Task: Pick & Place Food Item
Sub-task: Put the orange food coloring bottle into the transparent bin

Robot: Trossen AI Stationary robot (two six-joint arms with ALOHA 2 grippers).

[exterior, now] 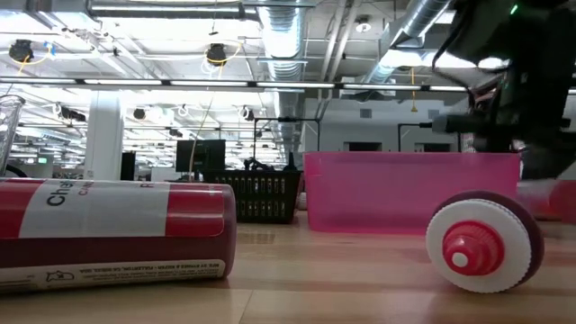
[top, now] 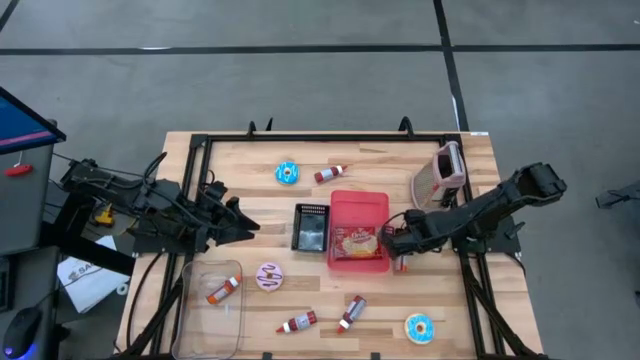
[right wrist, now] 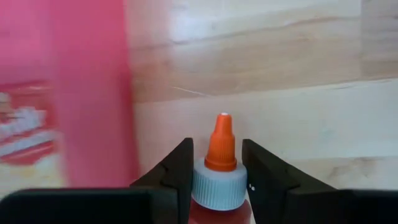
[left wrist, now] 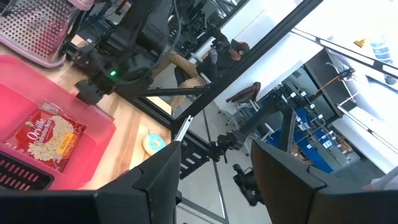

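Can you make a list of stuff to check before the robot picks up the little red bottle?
1. Right gripper jaws on both sides of the bottle cap: ok.
2. Jaws squeezed tight on the bottle: cannot tell.
3. Bottle clear of the pink bin wall: ok, it sits just beside it.
4. Room in the bin next to the popcorn bag: ok.
5. Left gripper out of the way: ok, parked on the other side.

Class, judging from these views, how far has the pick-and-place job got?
Done: a popcorn packet lies in the pink bin, and one bottle in the clear tray. In hand: the right claw flanks a sauce bottle beside the bin. Left: other bottles and donuts on the table. The left claw waits.
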